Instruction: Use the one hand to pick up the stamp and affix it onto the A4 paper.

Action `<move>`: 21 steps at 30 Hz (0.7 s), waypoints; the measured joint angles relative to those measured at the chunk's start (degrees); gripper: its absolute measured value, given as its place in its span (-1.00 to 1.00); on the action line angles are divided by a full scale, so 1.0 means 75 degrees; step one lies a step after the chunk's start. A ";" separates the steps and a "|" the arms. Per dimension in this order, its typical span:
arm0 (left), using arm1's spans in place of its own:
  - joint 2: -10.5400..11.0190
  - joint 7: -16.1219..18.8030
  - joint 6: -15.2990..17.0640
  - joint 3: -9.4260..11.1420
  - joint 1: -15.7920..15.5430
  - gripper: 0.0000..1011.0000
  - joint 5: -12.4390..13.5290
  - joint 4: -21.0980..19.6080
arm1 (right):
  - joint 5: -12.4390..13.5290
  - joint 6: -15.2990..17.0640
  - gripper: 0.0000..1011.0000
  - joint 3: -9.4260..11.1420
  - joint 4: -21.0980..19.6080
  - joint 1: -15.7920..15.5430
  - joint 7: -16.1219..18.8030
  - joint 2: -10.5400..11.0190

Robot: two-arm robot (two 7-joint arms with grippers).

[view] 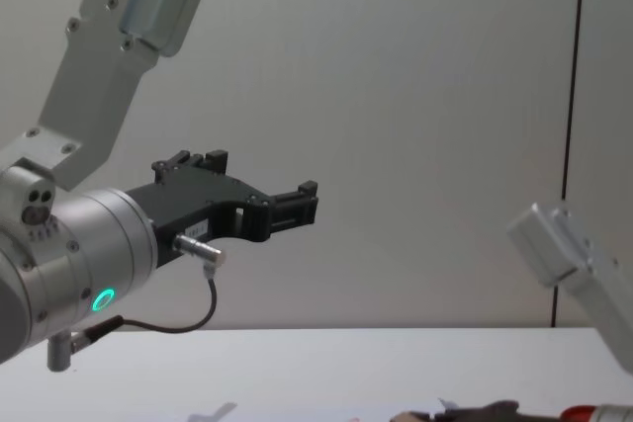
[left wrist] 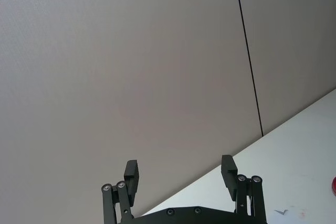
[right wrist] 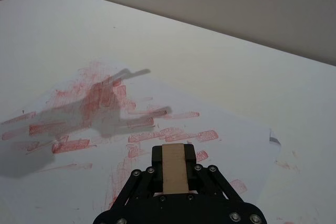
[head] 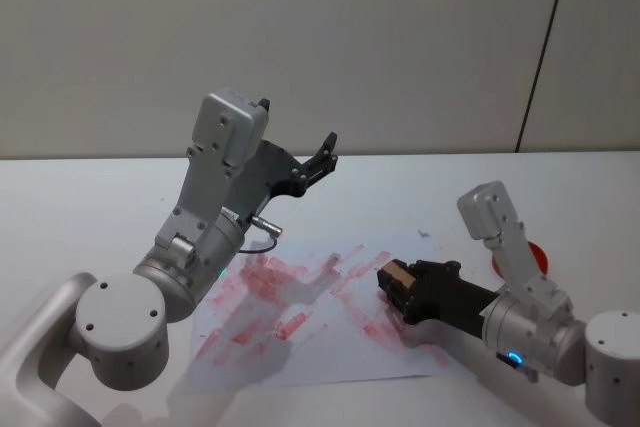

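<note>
Item count: one stamp (head: 398, 274), one A4 paper (head: 340, 352), one red disc (head: 537, 255), two grippers.

1. Right gripper (head: 393, 285). This is the working hand. It is low over the right part of the A4 paper and points left across the sheet. The two black fingers are closed to the width of the stamp and clamp it on two opposite sides. In the right wrist view the light-brown wooden block sits between the fingers, with one long face turned towards the camera. Whether the stamp's underside touches the sheet cannot be determined.

2. Stamp. It is held in the right gripper, over the paper's right half, near the sheet's right edge.

3. A4 paper. It lies flat on the white table (head: 90, 197), near the robot, between the two arms. Numerous red ink marks (head: 260, 292), some bar-shaped prints and some smears, cover its left and central areas. The near strip of the sheet is bare.

4. Red disc. It lies on the table to the right of the paper, partly hidden behind the right arm.

5. Left gripper (left wrist: 179, 162). It is raised well above the table on the left, directed towards the far wall. The fingers are spread wide and nothing is between them.
</note>
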 joint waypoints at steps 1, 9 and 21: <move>0.0000 0.0000 0.0000 0.0000 0.0000 0.98 0.0000 0.0000 | -0.0024 0.0004 -0.57 -0.0018 0.0060 0.0016 0.0014 -0.0015; 0.0000 0.0000 0.0000 0.0000 0.0000 0.98 0.0000 0.0000 | -0.0075 0.0047 -0.57 -0.0076 0.0289 0.0070 0.0007 -0.0071; 0.0000 0.0000 0.0000 0.0000 0.0000 0.98 0.0000 0.0000 | -0.0060 0.0092 -0.57 -0.0120 0.0477 0.0120 -0.0109 -0.0127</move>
